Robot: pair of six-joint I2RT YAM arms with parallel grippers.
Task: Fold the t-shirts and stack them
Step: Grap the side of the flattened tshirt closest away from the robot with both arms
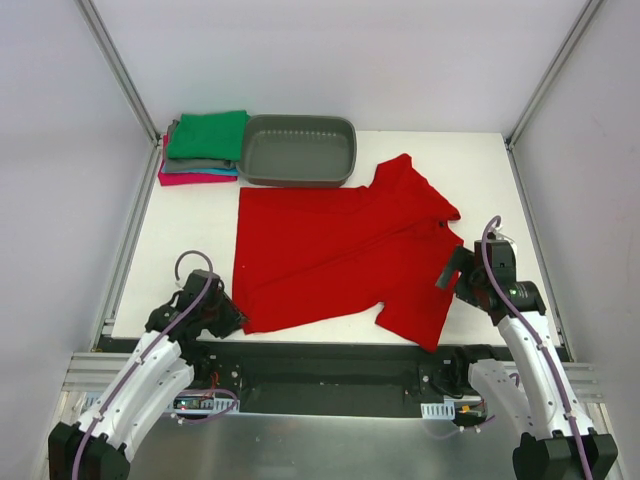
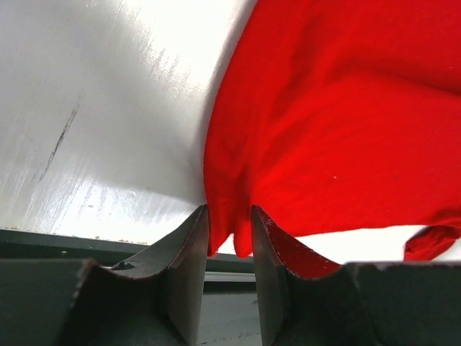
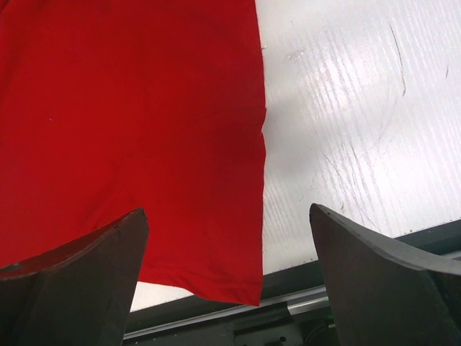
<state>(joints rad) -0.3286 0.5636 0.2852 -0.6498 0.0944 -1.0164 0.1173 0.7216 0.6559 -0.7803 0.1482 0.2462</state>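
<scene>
At the near left corner of the table [image 1: 190,240], my left gripper [image 2: 229,215] is nearly closed, its two fingers pinching the corner of the red shirt [image 1: 330,245]. In the left wrist view the cloth fills the narrow gap between them and bunches into a fold just above the tips. That shirt lies spread open across the middle of the table, collar toward the far right and hem toward the left, with one sleeve reaching the near edge on the right. My right gripper [image 3: 227,210] stands there, by the near right side of the table, with its fingers as wide apart as they go and nothing between them but air. From the right wrist view one finger is over the red cloth and the other over bare table, with the shirt's edge running between them. Neither tip touches down. In the far left corner sits a stack [image 1: 200,160] of folded shirts, green on top, then grey, teal and magenta, touching the tub [image 1: 298,150] that rests along the far edge.
</scene>
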